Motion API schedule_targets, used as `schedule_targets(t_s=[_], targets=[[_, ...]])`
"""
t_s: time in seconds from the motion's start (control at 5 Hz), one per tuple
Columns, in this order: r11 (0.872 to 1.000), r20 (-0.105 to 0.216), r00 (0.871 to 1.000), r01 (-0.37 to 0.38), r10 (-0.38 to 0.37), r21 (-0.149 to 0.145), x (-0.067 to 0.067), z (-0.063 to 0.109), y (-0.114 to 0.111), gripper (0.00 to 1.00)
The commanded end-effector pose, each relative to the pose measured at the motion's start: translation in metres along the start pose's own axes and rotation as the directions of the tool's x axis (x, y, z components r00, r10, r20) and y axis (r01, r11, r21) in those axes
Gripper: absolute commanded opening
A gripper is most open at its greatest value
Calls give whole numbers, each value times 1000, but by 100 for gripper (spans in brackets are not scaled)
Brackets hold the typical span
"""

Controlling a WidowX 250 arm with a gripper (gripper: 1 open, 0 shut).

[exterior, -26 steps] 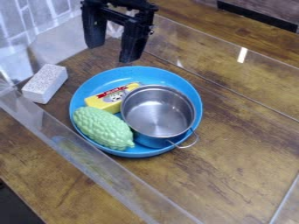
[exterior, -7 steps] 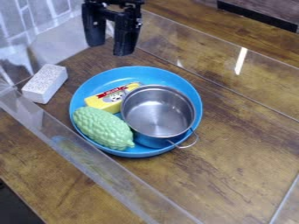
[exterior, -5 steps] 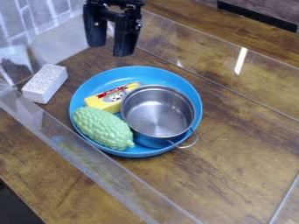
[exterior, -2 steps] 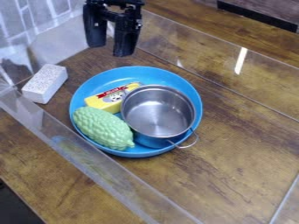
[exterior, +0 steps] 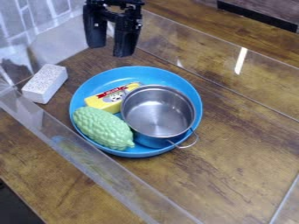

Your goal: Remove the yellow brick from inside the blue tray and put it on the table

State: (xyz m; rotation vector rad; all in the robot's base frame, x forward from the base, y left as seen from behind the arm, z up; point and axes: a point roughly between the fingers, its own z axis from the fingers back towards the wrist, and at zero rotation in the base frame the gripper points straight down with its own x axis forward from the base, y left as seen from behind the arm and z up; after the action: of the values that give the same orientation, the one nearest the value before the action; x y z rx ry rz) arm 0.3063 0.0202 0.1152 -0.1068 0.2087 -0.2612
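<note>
The yellow brick (exterior: 112,96) with its red-and-white mark lies inside the round blue tray (exterior: 184,90), at the tray's left side. It sits between a green bumpy oval thing (exterior: 103,129) and a shiny steel pot (exterior: 159,114). The tray rests on the dark wood-grain table (exterior: 233,166). My black gripper (exterior: 107,38) hangs above the table just behind the tray's far-left rim, a little up and left of the brick. Its two fingers (exterior: 93,31) stand apart, open, with nothing between them.
A grey-white speckled block (exterior: 45,83) lies on the table left of the tray. The glossy sheet on the tabletop carries bright glare streaks at the right (exterior: 240,58). Something pale and see-through stands at the far left edge.
Over five seconds the gripper has shifted slightly left and up, away from the tray rim. In the last second nothing has visibly moved.
</note>
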Motion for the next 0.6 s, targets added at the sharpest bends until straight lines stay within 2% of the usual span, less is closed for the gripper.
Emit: schedule_targets(t_s=[0.0, 0.4], targets=[[999, 63, 998, 25, -26, 24, 5, 21, -7, 100], [999, 58, 998, 38, -39, 17, 5, 23, -10, 100]])
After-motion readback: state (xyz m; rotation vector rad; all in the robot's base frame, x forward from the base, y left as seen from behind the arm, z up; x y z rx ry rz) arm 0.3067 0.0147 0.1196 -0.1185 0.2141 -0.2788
